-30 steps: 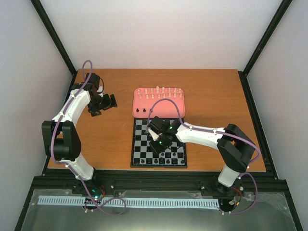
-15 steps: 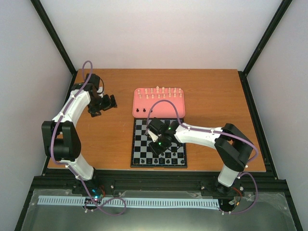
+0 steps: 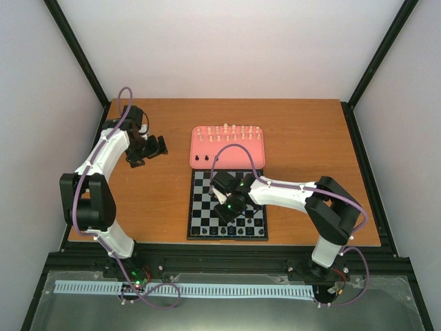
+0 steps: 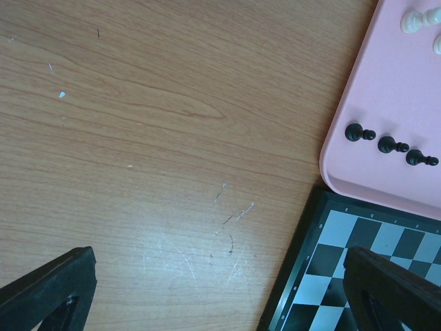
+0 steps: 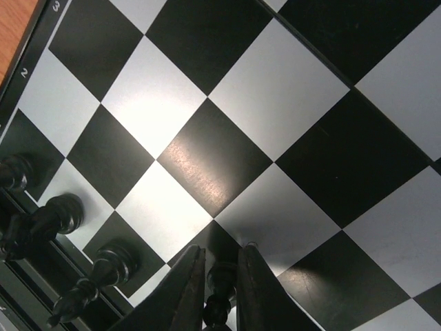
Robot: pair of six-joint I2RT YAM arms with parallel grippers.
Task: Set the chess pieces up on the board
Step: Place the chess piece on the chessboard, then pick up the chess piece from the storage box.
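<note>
Orange-brown wooden table (image 3: 310, 138) inside a white-walled enclosure, seen from above, with two white and black robot arms mounted at its near edge. At the middle of the near edge lies the board (image 3: 203, 207), black and light grey squares in a thin black frame. Black chess pieces (image 3: 227, 231) stand along its near rows. Just beyond the board, toward the far edge, sits a pink tray (image 3: 227, 148) holding two rows of cream-white chess pieces (image 3: 227, 131) and three black pawns (image 4: 393, 145) near its left end.

The right hand (image 5: 222, 252) reaches low over the middle of the board. Its two fingers closely flank one black piece (image 5: 220, 283) standing upright on a square. The gap is so narrow that I cannot tell whether they grip it or have just let go.

The left hand (image 4: 220, 296) hovers over bare wood toward the far left corner, fingers spread wide and holding nothing.
</note>
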